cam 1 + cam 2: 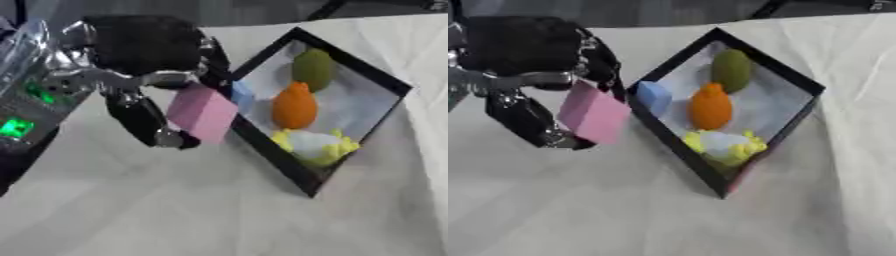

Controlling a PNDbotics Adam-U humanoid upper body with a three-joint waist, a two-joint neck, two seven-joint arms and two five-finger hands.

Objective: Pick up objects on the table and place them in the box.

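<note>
a pale cloth-covered table (175, 210) fills the scene, seen askew from the robot's head; on it, toward the upper right, sits a black-rimmed box (262, 145) turned like a diamond, its pale inside already holding several things; the robot's left hand (144, 55), black with silver joints, comes in from the upper left and hangs over the table just beside the box's left wall; its fingers (140, 117) and thumb are curled down around a pink block (203, 112), pinching it from opposite sides; the block is tilted, its lower corner pointing toward the table, and it sits just outside the box's left rim, close to it, though whether it touches the rim or the cloth cannot be told; part of the arm's casing with green lights (16, 127) shows at the left edge in the left eye view; inside the box, an orange rounded object (294, 106) stands near the middle; an olive-green rounded object (313, 67) lies beyond it toward the far corner; a yellow and white object (313, 145), its shape hard to make out, rests in the near corner just below the orange one; a small light-blue piece (654, 96) leans against the inside of the left wall, just across the rim from the pink block; the right hand shows in neither view.
</note>
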